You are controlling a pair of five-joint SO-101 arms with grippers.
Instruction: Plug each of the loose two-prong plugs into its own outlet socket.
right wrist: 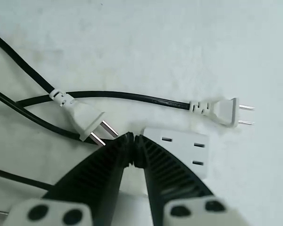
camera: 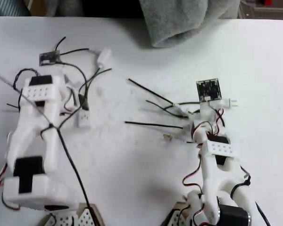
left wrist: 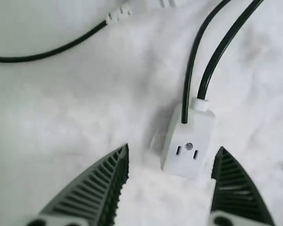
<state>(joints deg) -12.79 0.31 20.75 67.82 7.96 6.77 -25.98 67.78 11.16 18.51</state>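
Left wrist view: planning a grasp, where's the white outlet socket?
The socket lies on the table between the open fingers of the left gripper.

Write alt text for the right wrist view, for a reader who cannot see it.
The right gripper, shut, hangs over a white table and partly hides a white outlet block. One two-prong plug lies with its prongs close to the gripper; a second plug lies near the block, each on a black cord.

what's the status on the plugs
Left hand open over a socket. Right hand shut above other socket. One plug by its tip, second plug apart, both unplugged.
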